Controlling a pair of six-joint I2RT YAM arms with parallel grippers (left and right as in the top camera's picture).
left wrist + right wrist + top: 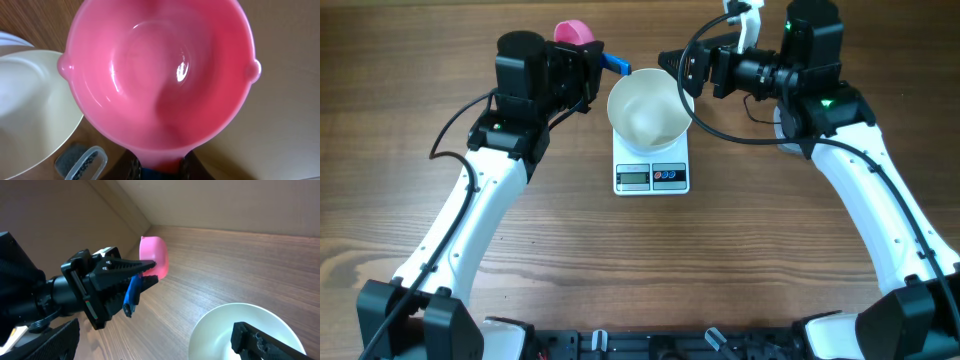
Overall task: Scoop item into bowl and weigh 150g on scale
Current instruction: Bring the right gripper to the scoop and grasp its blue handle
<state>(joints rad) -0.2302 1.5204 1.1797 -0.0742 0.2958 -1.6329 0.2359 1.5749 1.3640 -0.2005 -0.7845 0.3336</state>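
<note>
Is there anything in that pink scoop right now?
Empty. The pink scoop shows only its bare, glossy inside, nothing in it.

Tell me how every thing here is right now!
pink scoop, empty, gripped by its blue handle.
left gripper, shut on the scoop's handle.
right gripper, open, holding nothing, beside the bowl.
white bowl, empty, upright on the scale.
scale, carrying the bowl; display too small to read.
</note>
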